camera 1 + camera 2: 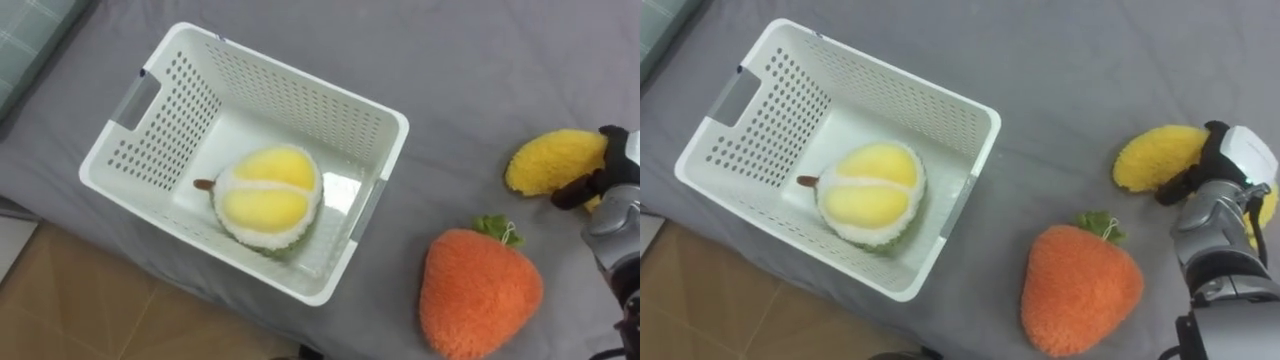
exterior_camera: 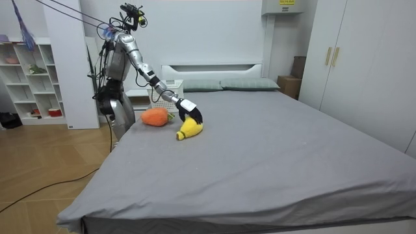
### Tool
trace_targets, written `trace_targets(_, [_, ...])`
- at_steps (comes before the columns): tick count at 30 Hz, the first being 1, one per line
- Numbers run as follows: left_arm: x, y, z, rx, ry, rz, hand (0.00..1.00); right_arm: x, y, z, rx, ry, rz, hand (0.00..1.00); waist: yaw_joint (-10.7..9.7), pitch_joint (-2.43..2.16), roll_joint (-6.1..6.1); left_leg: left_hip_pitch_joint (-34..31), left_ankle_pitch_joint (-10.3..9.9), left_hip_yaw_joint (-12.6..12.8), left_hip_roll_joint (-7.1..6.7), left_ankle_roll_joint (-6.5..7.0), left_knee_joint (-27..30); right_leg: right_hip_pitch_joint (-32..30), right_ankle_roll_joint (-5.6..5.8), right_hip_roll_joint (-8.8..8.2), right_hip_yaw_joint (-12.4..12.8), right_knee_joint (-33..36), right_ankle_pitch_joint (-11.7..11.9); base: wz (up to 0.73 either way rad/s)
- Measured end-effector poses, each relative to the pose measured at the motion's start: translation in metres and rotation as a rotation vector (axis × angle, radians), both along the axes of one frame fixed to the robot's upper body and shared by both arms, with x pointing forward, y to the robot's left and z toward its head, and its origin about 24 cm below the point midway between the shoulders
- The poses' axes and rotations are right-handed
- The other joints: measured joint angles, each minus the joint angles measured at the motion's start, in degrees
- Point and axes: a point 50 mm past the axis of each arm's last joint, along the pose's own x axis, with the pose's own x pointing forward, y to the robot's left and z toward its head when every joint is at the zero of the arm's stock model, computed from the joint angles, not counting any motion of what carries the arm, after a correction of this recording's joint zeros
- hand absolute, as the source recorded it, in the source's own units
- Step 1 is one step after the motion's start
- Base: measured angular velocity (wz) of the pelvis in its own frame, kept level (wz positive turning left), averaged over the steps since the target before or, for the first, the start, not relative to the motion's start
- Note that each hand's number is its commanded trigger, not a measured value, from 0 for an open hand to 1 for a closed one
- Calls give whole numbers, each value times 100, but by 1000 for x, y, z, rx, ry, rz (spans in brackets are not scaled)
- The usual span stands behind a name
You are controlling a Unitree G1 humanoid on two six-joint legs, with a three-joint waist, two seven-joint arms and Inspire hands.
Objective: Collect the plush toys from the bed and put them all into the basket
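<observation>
Left eye view first: a white perforated basket point(image 1: 290, 95) sits on the grey bed point(image 1: 480, 60), close to its edge, and a round yellow-and-white plush fruit point(image 1: 267, 195) is lying inside on the basket floor. Off to the right, clear of the basket, there's an orange plush strawberry point(image 1: 480, 290) with a little green top, lying on the sheet. And further right, the yellow plush toy point(image 1: 550, 160). The right hand point(image 1: 1225, 165) is on it, dark fingers point(image 1: 1180, 183) curled round its near end, closing on it but not yet gripping. The toy is low against the sheet; it isn't lifted. In the room view the robot stands at the bedside near the pillows point(image 2: 247, 84), right arm stretched out over the mattress.
</observation>
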Motion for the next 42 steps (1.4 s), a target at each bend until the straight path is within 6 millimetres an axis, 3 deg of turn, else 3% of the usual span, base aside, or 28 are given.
trace_targets(14, [7, -1, 1, -15, -21, 21, 0, 0, -2, 0, -18, 58, 29, 100, 4, -5, 30, 8, 3, 3, -1, -2, 9, 9, -4, 8, 6, 12, -3, 0])
trace_targets(26, [6, 0, 1, -18, -30, 22, 0, 2, 1, 0, -5, 69, 65, 100, -70, -29, -26, 320, 9, 198, -2, 7, 9, 101, -6, -85, 215, 336, -96, -8])
trace_targets(29, [2, 2, 1, -13, -20, 31, 0, 4, 3, 1, -17, 71, 87, 100, -129, -59, -92, 427, 9, 279, 4, 8, 8, 185, -18, -69, 324, 317, -101, -13])
trace_targets(36, [-12, 10, 0, 1, 1, 97, 0, -4, 8, -6, -9, 44, 127, 100, -344, -214, -262, 1050, 6, 309, 36, 3, -176, 848, -8, 52, 350, -14, -37, -3])
trace_targets(37, [-18, 11, -1, 3, 14, 102, 0, -4, 10, -5, -4, 27, 134, 100, -368, -285, -263, 1192, 8, 336, 34, 2, -247, 968, -1, 65, 371, -62, -32, -13])
trace_targets(38, [-23, 12, -1, 5, 22, 108, 0, -3, 11, -3, 7, 6, 138, 100, -404, -312, -263, 1341, 8, 358, 35, 2, -300, 1106, 6, 77, 399, -106, -25, -12])
trace_targets(42, [-29, 17, -1, 7, 22, 169, 0, 7, 27, 19, -4, -117, 221, 100, -522, -332, -284, 1652, 5, 502, 59, -3, -433, 1319, 10, 112, 512, -167, -24, -20])
